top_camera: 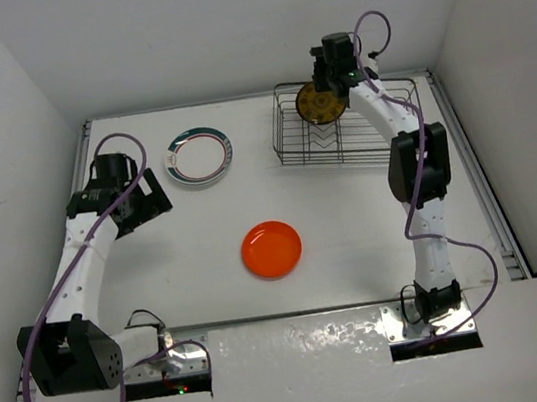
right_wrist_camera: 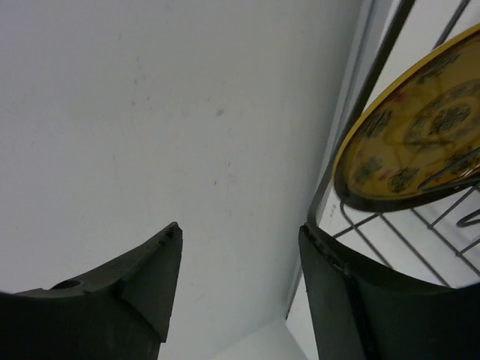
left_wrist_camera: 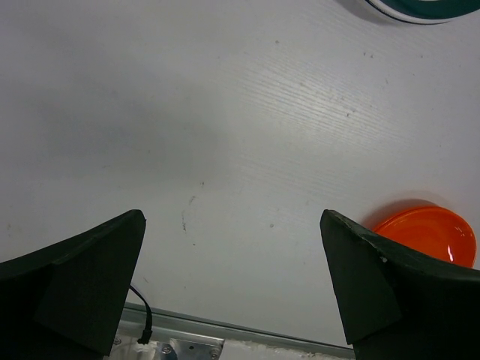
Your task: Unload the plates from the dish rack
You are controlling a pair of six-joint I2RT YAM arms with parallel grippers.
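The dish rack stood at about 1 o'clock on the bench. One patterned plate, yellow-brown with a dark rim, stood on edge between the prongs at the rack's 10 o'clock corner. Two plates lay flat on the bench already: a teal-rimmed plate at 11 o'clock and an orange plate near the middle.

The right end effector hung at that corner with its jaws partly apart and nothing between them. In the right wrist view, the patterned plate's rim sat at 2 o'clock, just beyond the right finger and behind a rack wire. The left end effector hovered over bare bench at 9 o'clock, spread wide and empty.

The plate looked rigid, light and glossy, so it was probably slick under the pads and likely to chip if dropped or knocked on the wires. Its exposed upper rim seemed the sensible hold, one finger on each face, with a straight lift to clear the prongs. The jaws appeared offset from the rim, so a shift toward 2 o'clock seemed needed first.
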